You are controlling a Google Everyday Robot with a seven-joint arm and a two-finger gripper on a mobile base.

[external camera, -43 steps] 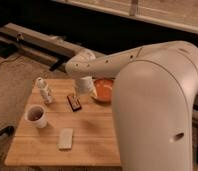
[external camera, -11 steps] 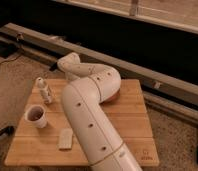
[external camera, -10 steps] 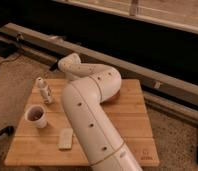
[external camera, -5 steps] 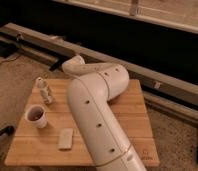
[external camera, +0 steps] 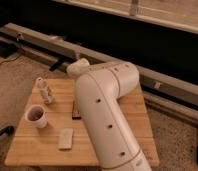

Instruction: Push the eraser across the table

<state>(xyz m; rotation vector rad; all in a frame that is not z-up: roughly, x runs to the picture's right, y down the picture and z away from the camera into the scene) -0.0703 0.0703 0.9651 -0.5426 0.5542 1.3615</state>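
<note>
**One raised view, looking down and forward over the table**

A single camera view is given, taken from above and from the near side of the table [external camera: 134, 105], and aimed downward and ahead. The whole wooden top is taken in, slightly turned. The view is set close. Its middle is filled by the white arm [external camera: 104, 117], which rises from the bottom edge and hides much of the table. Beyond the far edge, speckled floor [external camera: 12, 75], a long grey rail [external camera: 42, 40] and a dark wall are taken in. The gripper is not seen in this view. With only one view supplied, no part of the scene is shared with another.
</note>
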